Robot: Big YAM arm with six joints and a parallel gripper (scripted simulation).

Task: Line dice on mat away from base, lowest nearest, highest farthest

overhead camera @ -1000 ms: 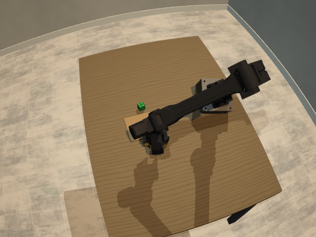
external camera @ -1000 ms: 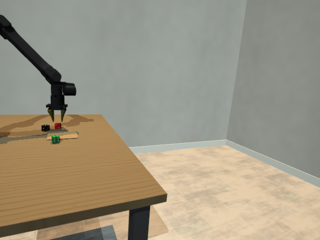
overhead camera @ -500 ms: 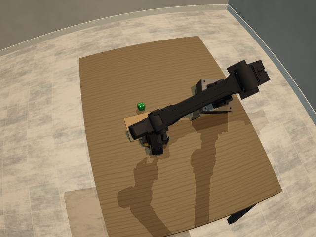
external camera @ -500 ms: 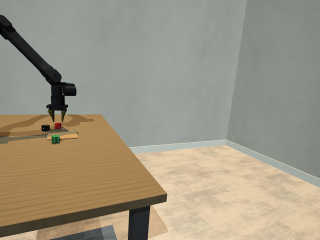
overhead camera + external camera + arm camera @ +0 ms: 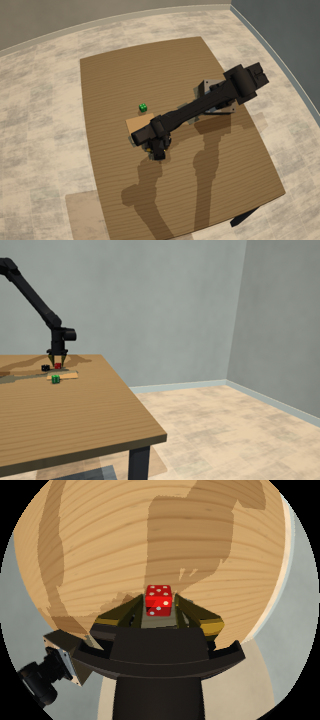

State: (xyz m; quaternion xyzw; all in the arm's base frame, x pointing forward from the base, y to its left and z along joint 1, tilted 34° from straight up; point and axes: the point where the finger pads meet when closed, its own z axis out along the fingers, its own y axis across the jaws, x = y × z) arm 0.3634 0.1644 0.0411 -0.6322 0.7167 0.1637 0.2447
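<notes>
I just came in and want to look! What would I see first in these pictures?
First, the long black arm reaching down to the wooden table, its gripper open around a small red die. Next, the bright green die just off the tan mat, and a black die beside the red one.

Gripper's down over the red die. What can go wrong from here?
1. The gripper straddles the red die, fingers open; an off-centre close could tip it and change its top face.
2. The black die sits close beside one finger and could get nudged.
3. The mat is small, so a die could overhang.
</notes>
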